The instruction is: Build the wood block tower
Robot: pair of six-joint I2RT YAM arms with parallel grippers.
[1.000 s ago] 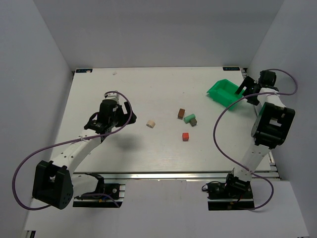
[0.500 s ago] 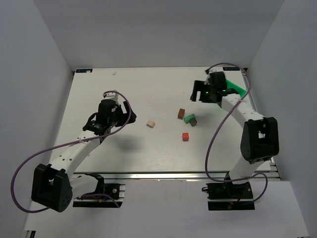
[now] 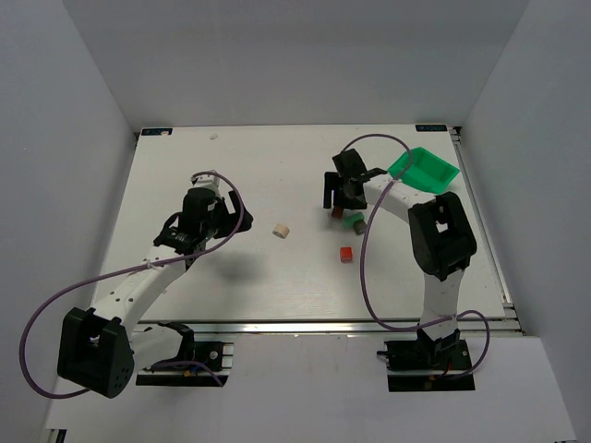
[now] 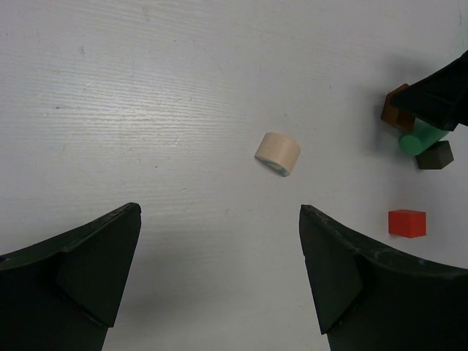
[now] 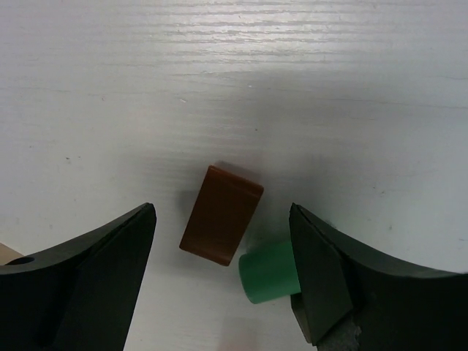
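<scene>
No stack stands; the small wooden blocks lie loose on the white table [image 3: 231, 277]. The brown block [image 3: 339, 212] [image 5: 221, 214], pale green cylinder [image 3: 352, 220] [image 5: 269, 272] and dark block [image 3: 361, 226] cluster together. The red block [image 3: 345, 253] [image 4: 406, 223] lies nearer. The cream block [image 3: 282, 231] [image 4: 278, 153] lies alone to the left. My right gripper [image 3: 343, 196] [image 5: 221, 208] is open, its jaws on either side of the brown block just above it, with the green cylinder by the right finger. My left gripper [image 3: 229, 218] [image 4: 219, 212] is open and empty, left of the cream block.
A bright green plastic bin [image 3: 425, 169] sits at the back right, behind the right arm. The table's walls rise at the left, right and back. The right gripper's dark body [image 4: 439, 95] shows over the cluster in the left wrist view.
My right arm has swung left from the green bin to over the brown block. The left arm has barely moved. The blocks have not shifted.
</scene>
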